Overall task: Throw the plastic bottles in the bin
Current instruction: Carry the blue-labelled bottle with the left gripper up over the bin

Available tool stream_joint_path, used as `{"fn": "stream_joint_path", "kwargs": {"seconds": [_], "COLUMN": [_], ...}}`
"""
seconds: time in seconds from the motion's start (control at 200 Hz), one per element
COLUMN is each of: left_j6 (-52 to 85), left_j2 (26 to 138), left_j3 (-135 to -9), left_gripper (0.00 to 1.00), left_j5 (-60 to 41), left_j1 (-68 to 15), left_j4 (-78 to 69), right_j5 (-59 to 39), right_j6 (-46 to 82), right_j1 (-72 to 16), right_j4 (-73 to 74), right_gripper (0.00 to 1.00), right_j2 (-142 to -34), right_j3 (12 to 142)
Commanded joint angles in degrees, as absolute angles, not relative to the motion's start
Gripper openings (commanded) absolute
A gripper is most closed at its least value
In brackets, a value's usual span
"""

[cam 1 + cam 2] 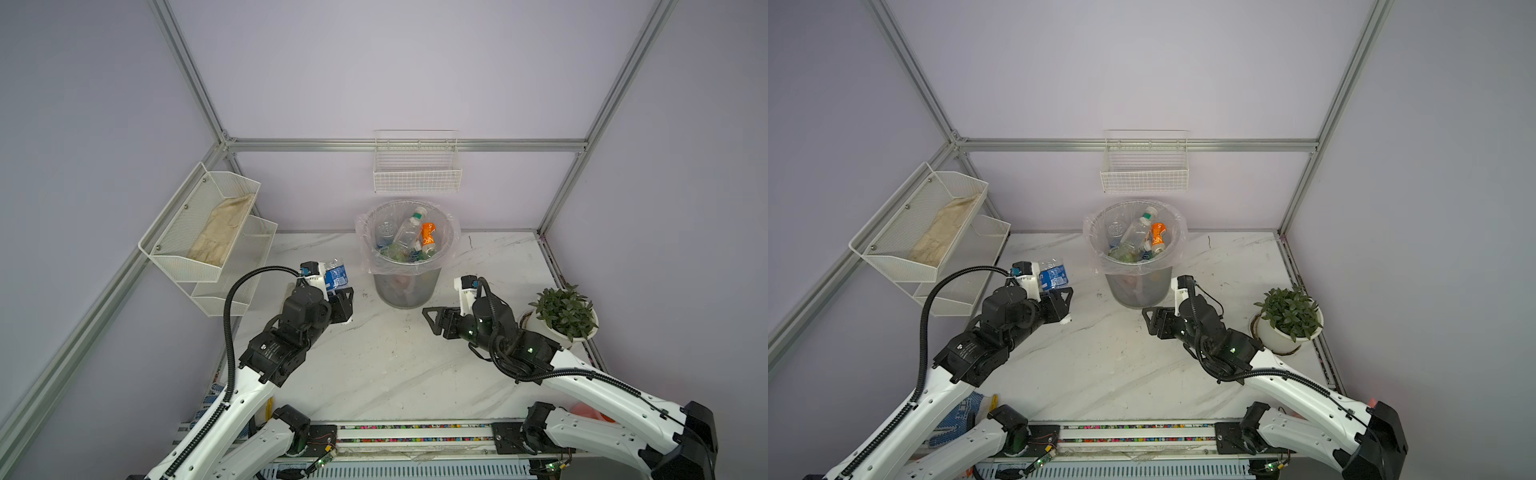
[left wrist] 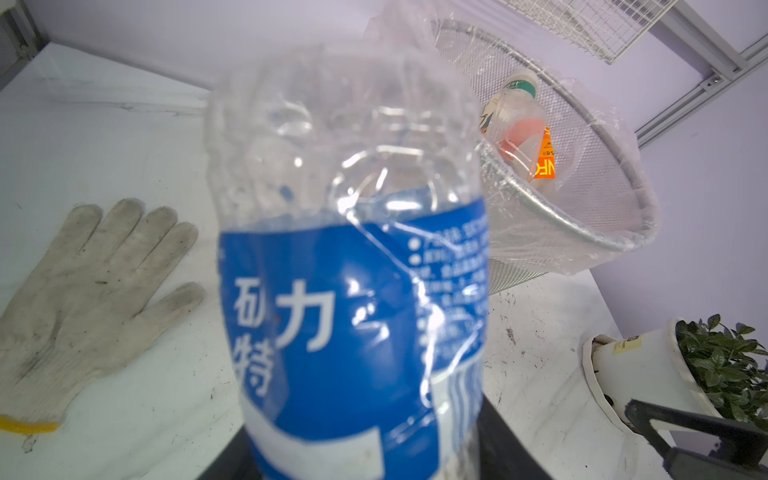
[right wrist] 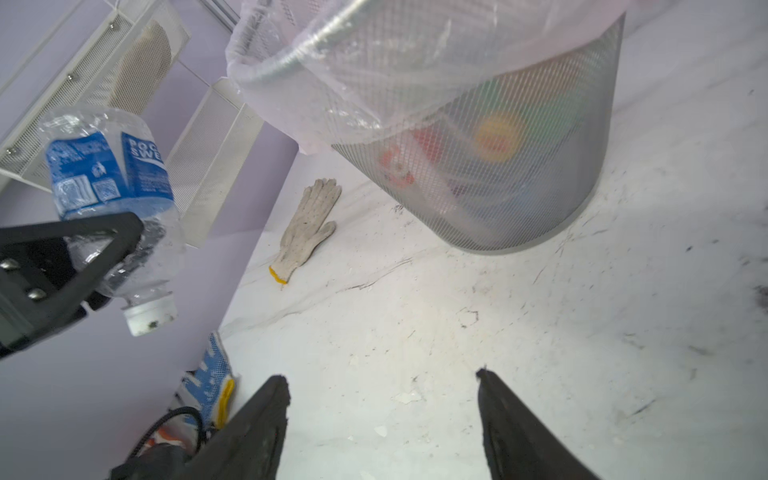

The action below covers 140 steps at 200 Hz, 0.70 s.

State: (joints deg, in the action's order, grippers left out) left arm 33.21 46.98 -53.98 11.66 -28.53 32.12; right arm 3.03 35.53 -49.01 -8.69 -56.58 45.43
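A crumpled clear plastic bottle with a blue label is held in my left gripper, which is shut on its lower part. The bottle hangs cap down above the table, left of the bin and apart from it. It fills the left wrist view and hides the jaws there. The grey mesh bin, lined with a clear bag, stands at the back middle. In it lie several bottles, among them a clear one and an orange-labelled one. My right gripper is open and empty, well above the table in front of the bin.
A potted plant stands at the right edge of the table. A white work glove lies on the table left of the bin. White mesh shelves hang on the left wall and a wire basket on the back wall. A blue-dotted glove lies at the front left.
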Motion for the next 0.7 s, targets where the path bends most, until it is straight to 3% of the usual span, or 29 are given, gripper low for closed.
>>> {"fn": "stream_joint_path", "kwargs": {"seconds": [0.0, 0.205, 0.695], "left_j6": [29.5, 27.0, 23.0], "left_j2": [44.4, 43.3, 45.1], "left_j3": [-63.5, -70.1, -77.0], "left_gripper": [0.37, 0.37, 0.37], "left_j5": [13.0, 12.3, 4.1], "left_j1": [-28.9, -29.2, -29.3], "left_j4": [31.6, 31.5, 20.3], "right_j5": [6.4, 8.6, 12.1], "right_j6": [34.5, 34.2, 34.6], "right_j1": [-48.8, -48.8, -48.8], "right_j4": [-12.9, -14.5, -15.2], "right_gripper": [0.85, 0.97, 0.97], "right_j2": [-55.0, -53.5, -51.1], "right_j3": [47.2, 47.5, 47.6]}}
